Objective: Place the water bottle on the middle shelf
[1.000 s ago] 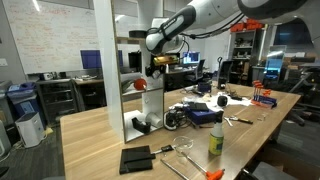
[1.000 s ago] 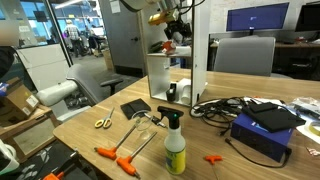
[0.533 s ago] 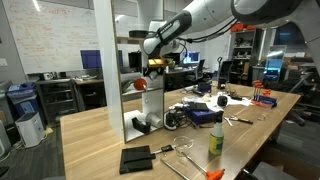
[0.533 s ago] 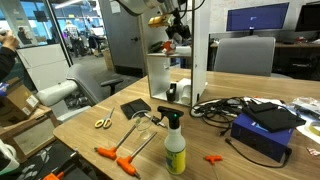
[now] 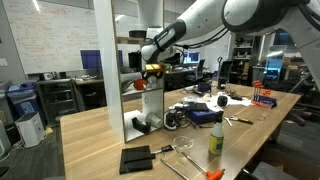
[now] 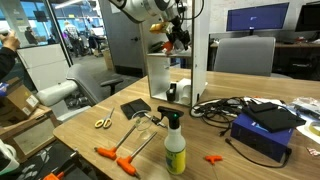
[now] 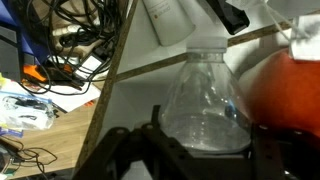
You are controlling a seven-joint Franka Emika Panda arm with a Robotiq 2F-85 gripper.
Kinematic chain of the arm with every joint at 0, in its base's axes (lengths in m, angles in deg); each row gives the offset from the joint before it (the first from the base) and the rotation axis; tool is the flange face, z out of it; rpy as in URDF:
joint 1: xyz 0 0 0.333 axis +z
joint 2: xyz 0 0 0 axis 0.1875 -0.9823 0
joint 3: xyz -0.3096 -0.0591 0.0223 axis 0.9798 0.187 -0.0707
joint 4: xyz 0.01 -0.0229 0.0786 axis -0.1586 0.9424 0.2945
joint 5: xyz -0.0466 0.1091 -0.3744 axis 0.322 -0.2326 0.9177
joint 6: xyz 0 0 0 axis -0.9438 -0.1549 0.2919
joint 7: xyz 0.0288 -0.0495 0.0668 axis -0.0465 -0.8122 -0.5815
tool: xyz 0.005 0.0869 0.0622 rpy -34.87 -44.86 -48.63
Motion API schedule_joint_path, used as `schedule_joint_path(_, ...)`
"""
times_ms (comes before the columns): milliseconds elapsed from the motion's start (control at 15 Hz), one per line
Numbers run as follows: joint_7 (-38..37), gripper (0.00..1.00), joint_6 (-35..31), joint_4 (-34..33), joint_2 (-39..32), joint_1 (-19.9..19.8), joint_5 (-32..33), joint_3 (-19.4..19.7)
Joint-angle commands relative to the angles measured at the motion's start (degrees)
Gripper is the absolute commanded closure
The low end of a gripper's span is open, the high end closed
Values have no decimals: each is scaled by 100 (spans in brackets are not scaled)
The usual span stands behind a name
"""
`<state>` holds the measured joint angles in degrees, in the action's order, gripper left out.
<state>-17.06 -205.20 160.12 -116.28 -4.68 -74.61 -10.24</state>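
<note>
The clear water bottle (image 7: 205,95) fills the middle of the wrist view and lies on its side on the white middle shelf (image 7: 135,110), right beside a red round object (image 7: 285,95). My gripper (image 7: 203,122) straddles the bottle's wide body. One dark finger (image 7: 155,118) stands a sliver off its wall, and the other finger is at its opposite side by the red object. In both exterior views the gripper (image 5: 153,67) (image 6: 173,27) reaches into the tall white shelving unit just above the middle shelf (image 5: 133,92) (image 6: 160,49). The clear bottle is hard to make out there.
A white bottle (image 5: 150,104) and a black object (image 6: 172,90) stand on the unit's base board. The wooden table holds a spray bottle (image 6: 175,148), a black pad (image 6: 136,108), cables (image 6: 225,105), a blue box (image 6: 265,128) and orange-handled tools (image 6: 115,157).
The arm has leaned further toward the shelving unit, and the gripper has edged slightly deeper onto the middle shelf. The bottle stays between the fingers.
</note>
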Motion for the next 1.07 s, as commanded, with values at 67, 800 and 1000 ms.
schedule_joint_path(67, -195, 0, 275, -403, -188, 95, 105, 152)
schedule_joint_path(800, -102, 0, 1596, -762, 27, 187, 321, 141)
schedule_joint_path(1000, -109, 0, 2003, -730, 222, 213, 499, 113)
